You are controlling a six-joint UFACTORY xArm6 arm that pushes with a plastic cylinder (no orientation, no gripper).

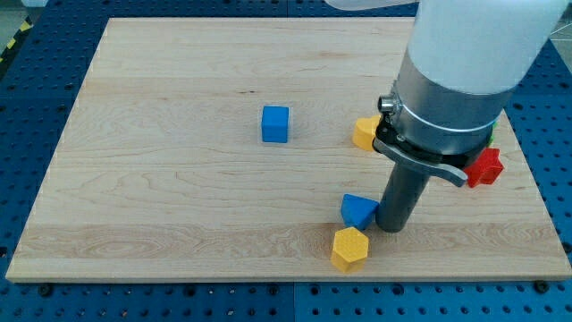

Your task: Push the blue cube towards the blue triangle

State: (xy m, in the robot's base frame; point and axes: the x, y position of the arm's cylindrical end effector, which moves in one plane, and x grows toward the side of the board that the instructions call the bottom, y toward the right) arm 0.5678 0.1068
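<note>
The blue cube [275, 123] sits near the middle of the wooden board [161, 197]. The blue triangle [358, 210] lies lower and to the right, with a yellow hexagonal block [349, 249] just below it. My tip [393, 227] rests on the board right beside the blue triangle's right edge, touching or nearly touching it. The tip is far from the blue cube, down and to the right of it.
A yellow block [365, 132] sits left of the arm's body, partly hidden. A red star-like block [485, 167] lies at the right, and a sliver of green block [492, 136] shows above it. The arm's wide body covers the board's upper right.
</note>
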